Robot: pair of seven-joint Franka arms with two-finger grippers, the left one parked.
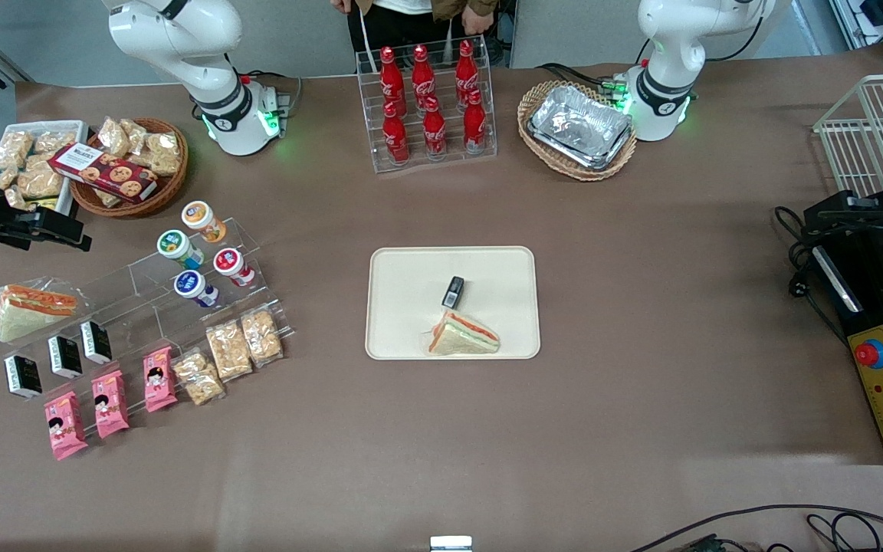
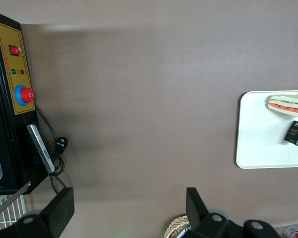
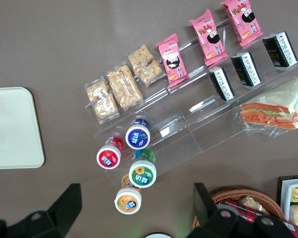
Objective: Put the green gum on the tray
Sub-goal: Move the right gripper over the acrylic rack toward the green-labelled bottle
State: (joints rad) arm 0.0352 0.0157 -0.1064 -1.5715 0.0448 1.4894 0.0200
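Green gum: the green gum [image 1: 174,246] [image 3: 142,173] stands on the clear acrylic display stand [image 1: 181,295] [image 3: 188,134], untouched, between the orange-lidded bottle [image 1: 201,219] [image 3: 128,201] and the blue-lidded bottle [image 1: 193,287] [image 3: 137,135], with the red-lidded bottle [image 1: 231,264] [image 3: 109,156] beside it.
Tray: the tray [image 1: 403,307] [image 3: 12,129] lies on the table [image 1: 641,307], well apart from the stand, toward the parked arm's end. It carries a wrapped sandwich [image 1: 463,336] and a small black packet [image 1: 453,291].
End effector: the end effector [image 1: 43,230] [image 3: 136,210] hangs above the table just beside the stand, near the cookie basket [image 1: 131,180]; its fingers [image 3: 64,206] stand spread wide with nothing between them.
Stand, other goods: pink snack packs [image 1: 109,402], rice-cracker bags [image 1: 228,349], black packets [image 1: 64,356].
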